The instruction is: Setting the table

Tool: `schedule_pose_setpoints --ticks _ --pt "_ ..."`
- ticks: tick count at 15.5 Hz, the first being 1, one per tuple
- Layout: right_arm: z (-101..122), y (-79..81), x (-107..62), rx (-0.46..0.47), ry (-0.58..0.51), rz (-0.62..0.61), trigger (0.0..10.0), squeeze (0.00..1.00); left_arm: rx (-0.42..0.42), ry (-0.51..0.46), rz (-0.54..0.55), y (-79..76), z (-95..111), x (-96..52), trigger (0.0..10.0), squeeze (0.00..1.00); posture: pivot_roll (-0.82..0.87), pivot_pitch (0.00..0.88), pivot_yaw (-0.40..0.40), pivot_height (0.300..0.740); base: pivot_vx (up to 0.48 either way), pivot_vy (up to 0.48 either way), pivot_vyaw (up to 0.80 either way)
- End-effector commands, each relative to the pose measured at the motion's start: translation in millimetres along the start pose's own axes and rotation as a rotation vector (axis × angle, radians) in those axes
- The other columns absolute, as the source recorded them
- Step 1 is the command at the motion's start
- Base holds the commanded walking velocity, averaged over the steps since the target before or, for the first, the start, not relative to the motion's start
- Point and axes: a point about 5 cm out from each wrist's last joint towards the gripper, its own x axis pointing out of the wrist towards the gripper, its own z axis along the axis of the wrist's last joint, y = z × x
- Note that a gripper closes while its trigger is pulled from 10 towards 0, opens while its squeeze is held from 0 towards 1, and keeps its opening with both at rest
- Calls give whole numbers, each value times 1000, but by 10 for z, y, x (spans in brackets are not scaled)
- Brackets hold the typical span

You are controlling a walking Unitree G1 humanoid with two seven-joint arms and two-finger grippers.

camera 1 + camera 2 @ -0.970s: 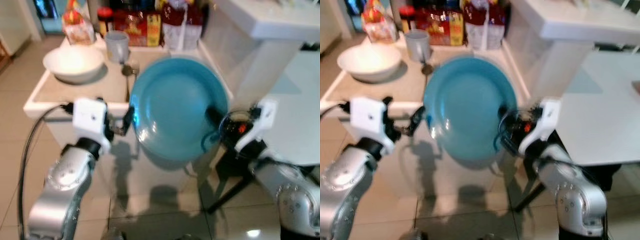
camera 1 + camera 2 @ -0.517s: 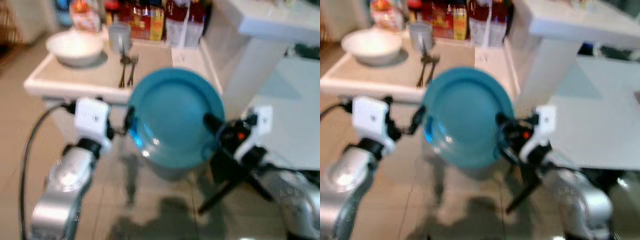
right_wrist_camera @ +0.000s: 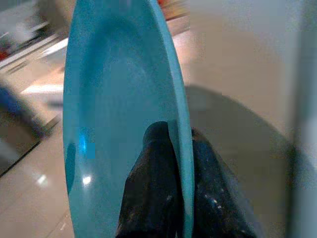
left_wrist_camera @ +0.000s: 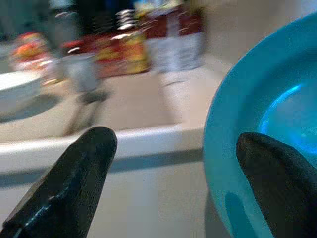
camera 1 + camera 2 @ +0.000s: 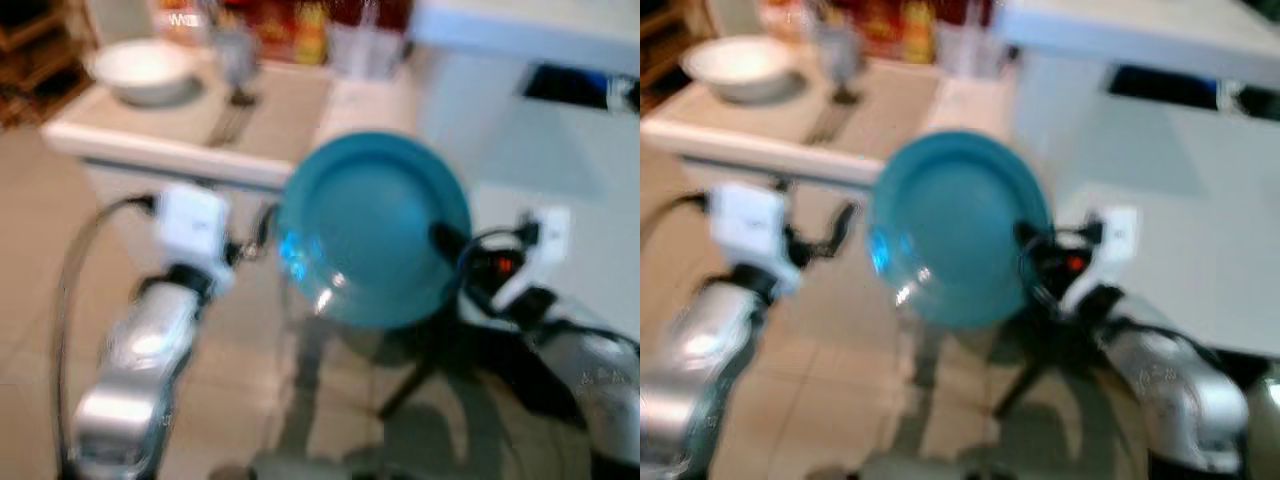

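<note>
Swinging right since a second ago, the head camera now pushes the white side counter [image 5: 190,150] up into the left corner and brings more of the pale white table [image 5: 1200,240] into view on the right; the whole scene is smeared by motion. Between the two silver arms, the round glossy teal plate [image 5: 372,228] is carried in the air, tilted toward the camera, above the beige tiled floor [image 5: 40,330] and just short of the table's edge.

The right gripper [image 3: 172,163] is clamped on the plate's right rim, one black finger on each face, as the right wrist view shows edge-on. The left gripper [image 4: 173,163] stands with its fingers spread apart at the plate's left rim; both black fingertips sit clear of the plate, and it holds nothing.

On the counter behind, well apart from the plate, sit a white round bowl [image 5: 142,70], a grey mug [image 5: 234,52] and dark cutlery [image 5: 230,118] lying on the surface, backed by a row of red and yellow packaged goods [image 4: 124,49]. A black cable [image 5: 75,290] loops beside the left arm.
</note>
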Motion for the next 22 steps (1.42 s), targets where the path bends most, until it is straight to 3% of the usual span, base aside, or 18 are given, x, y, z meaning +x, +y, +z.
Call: schedule_pose_setpoints --ticks 1,9,11,13,15,17,18,22 --pt "61 -2 4 62 -35 -2 10000 0 18 -1 35 57 -5 8 10000 0 -17 85 -50 740 0 -480 0" --pt "77 -254 -32 220 -3 -130 10000 0 10 -2 41 29 1 33 10000 0 -21 93 -48 740 0 -480 0" --pt "172 -447 125 319 -124 -303 10000 0 -50 10 -58 -77 -15 60 10000 0 -24 89 -33 740 0 0 0" --pt "132 -601 334 483 -128 -422 10000 0 -48 10 -241 -270 -11 52 10000 0 -16 85 -32 740 0 0 0" --pt "71 -605 531 541 -119 -399 10000 0 -39 22 -356 -391 -30 35 10000 0 -8 82 -27 740 0 0 0" --pt "37 -617 611 542 -100 -409 10000 0 -56 22 -350 -395 -25 68 10000 0 -5 84 -30 740 0 0 0" --pt "-13 -703 737 604 -96 -465 10000 0 -96 30 -396 -429 -3 94 10000 0 -2 84 -29 740 0 0 0" --pt "-40 -799 929 713 -98 -479 10000 0 -169 37 -471 -526 19 120 10000 0 7 79 -29 740 0 0 0"
